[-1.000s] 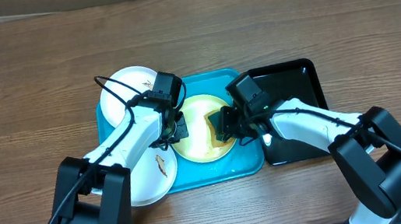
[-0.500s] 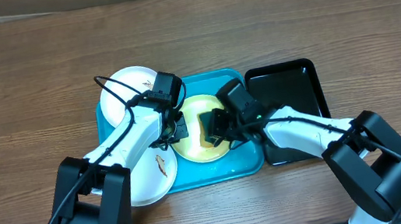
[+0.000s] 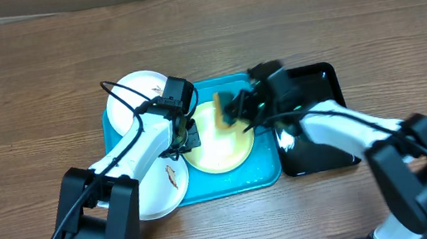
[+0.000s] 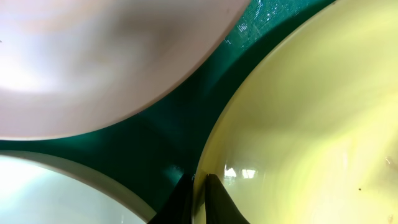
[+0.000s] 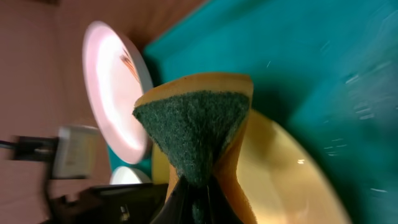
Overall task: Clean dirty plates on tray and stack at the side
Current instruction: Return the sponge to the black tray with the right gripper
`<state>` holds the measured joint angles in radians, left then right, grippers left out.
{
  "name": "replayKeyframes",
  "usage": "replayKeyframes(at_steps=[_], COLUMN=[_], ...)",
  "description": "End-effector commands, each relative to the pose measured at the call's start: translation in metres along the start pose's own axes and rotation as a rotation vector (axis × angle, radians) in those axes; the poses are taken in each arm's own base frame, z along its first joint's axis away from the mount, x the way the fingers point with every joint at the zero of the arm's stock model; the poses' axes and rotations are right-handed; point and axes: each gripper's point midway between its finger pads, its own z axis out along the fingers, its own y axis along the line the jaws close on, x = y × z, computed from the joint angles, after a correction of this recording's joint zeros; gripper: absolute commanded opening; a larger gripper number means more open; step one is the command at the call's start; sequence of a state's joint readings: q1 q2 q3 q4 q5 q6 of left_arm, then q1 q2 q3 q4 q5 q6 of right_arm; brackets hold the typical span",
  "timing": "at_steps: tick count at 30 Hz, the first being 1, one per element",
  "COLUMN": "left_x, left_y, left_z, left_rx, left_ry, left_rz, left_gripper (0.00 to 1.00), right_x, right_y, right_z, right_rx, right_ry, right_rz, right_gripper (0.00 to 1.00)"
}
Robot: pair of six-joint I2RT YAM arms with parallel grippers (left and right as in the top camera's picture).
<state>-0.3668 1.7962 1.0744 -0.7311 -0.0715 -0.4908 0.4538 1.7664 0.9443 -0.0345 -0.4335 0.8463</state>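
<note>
Turquoise tray (image 3: 243, 181) lies mid-frame on the wooden table (image 3: 24, 79) and carries the yellow-green plate (image 3: 216, 148). Left claw (image 4: 199, 190): almost closed, pinching the left rim of that plate. Right claw (image 5: 196, 194): fully closed on a yellow sponge (image 5: 198, 124) with a green scouring face, at the plate's upper-right edge. An upper white plate (image 3: 131, 97) and a lower white plate (image 3: 159, 192) overlap the tray's left side. Since the previous frame, the right claw and sponge have moved from the plate centre toward the upper right. The left claw is unchanged.
</note>
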Motion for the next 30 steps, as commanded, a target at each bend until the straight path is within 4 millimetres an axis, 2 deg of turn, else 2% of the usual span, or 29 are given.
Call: replayKeyframes(at_steps=[1, 3, 7, 11, 13, 15, 20, 24, 30], left_x=[0.0, 0.0, 0.0, -0.001, -0.002, -0.002, -0.007, -0.007, -0.006], left_y=[-0.005, -0.005, -0.005, -0.005, -0.007, -0.008, -0.011, -0.011, -0.015], left_z=[-0.001, -0.001, -0.002, -0.002, -0.002, -0.002, -0.002, -0.002, -0.002], left_rx=[0.014, 0.014, 0.014, 0.016, 0.023, 0.027, 0.039, 0.043, 0.063], left_ry=[0.002, 0.002, 0.001, 0.0, -0.004, -0.007, -0.027, -0.026, -0.018], left_rz=[0.022, 0.022, 0.022, 0.022, 0.021, 0.021, 0.018, 0.019, 0.019], left_gripper=[0.09, 0.09, 0.09, 0.09, 0.1, 0.11, 0.13, 0.13, 0.14], right_x=[-0.028, -0.033, -0.033, -0.032, -0.033, -0.036, -0.056, -0.066, -0.07], right_y=[0.032, 0.018, -0.033, -0.1, -0.122, -0.136, -0.151, -0.151, -0.149], right_z=[-0.046, -0.062, -0.084, -0.106, -0.117, -0.126, -0.143, -0.146, -0.146], right_rx=[-0.086, -0.04, 0.12, 0.427, 0.555, 0.645, 0.791, 0.82, 0.814], right_ry=[-0.065, -0.072, -0.033, -0.026, -0.03, -0.041, -0.127, -0.164, -0.176], right_rz=[-0.102, -0.122, -0.156, -0.185, -0.215, -0.247, -0.289, -0.331, -0.343], right_gripper=[0.04, 0.04, 0.04, 0.04, 0.04, 0.04, 0.04, 0.04, 0.04])
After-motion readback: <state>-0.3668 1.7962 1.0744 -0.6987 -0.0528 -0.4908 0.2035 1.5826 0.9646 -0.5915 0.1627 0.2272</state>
